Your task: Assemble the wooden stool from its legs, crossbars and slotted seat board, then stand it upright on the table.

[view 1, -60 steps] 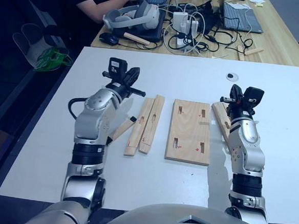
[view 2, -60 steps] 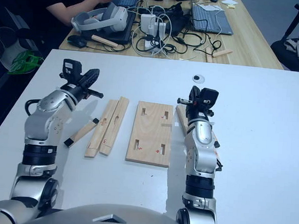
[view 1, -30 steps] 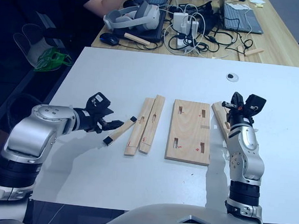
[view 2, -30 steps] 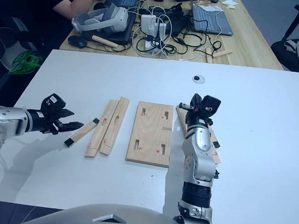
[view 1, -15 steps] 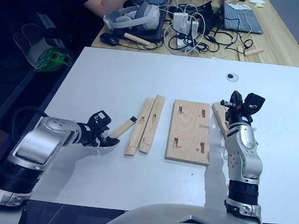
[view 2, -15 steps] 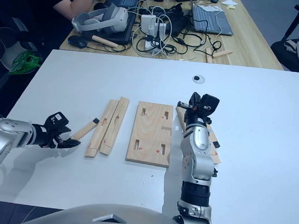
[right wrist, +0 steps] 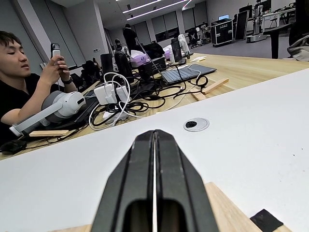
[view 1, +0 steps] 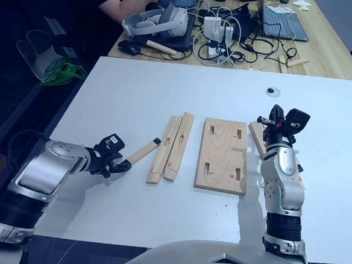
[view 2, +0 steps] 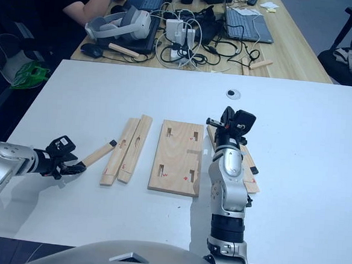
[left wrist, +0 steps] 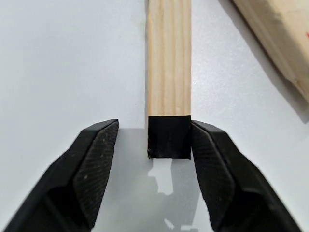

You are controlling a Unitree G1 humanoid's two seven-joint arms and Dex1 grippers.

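Observation:
The slotted seat board (view 1: 224,155) lies flat mid-table. Left of it two long wooden legs (view 1: 170,147) lie side by side, and a thin crossbar (view 1: 142,151) with black tips lies slanted beside them. My left gripper (left wrist: 153,140) is low on the table, open, its fingers (left wrist: 99,154) either side of the crossbar's (left wrist: 168,63) near black tip; one finger touches the tip, the other stands apart. More wooden pieces (view 1: 257,136) lie right of the board, partly hidden by my right arm. My right gripper (view 1: 284,115) is raised above them, shut and holding nothing.
A round cable grommet (view 1: 272,90) sits in the white table (view 1: 158,215) behind my right gripper. A wooden desk (view 1: 326,52) with laptops, cables and a headset (view 1: 156,20) stands beyond the far edge. Bare table surface lies in front of the parts.
My left arm has swung down from above the table's left side to the crossbar's near end, and its fingers now straddle the black tip. My right arm has shifted only slightly.

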